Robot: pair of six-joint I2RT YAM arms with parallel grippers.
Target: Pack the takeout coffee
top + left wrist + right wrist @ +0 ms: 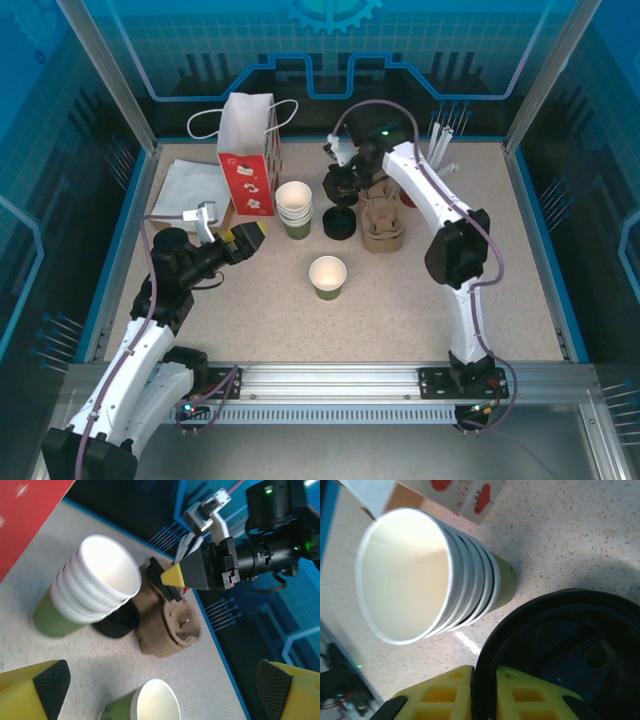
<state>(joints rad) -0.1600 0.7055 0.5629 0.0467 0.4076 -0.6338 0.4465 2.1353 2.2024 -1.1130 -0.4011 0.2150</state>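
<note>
Lid [560, 645], one, sits in right pincer [485, 682] beside one cup stack [410, 575].

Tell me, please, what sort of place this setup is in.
Probably a robot lab cell staged as a takeout coffee station: a speckled table walled by blue printed panels, with a stack of paper cups and a cardboard cup carrier.

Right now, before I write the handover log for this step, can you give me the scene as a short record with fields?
left claw: open, holding nothing
right claw: closed on the rim of a black lid
single green cup: upright, no lid on it
cup stack: upright, near the paper bag
cardboard carrier: right of the cup stack
progress: cup not yet lidded or packed
</note>
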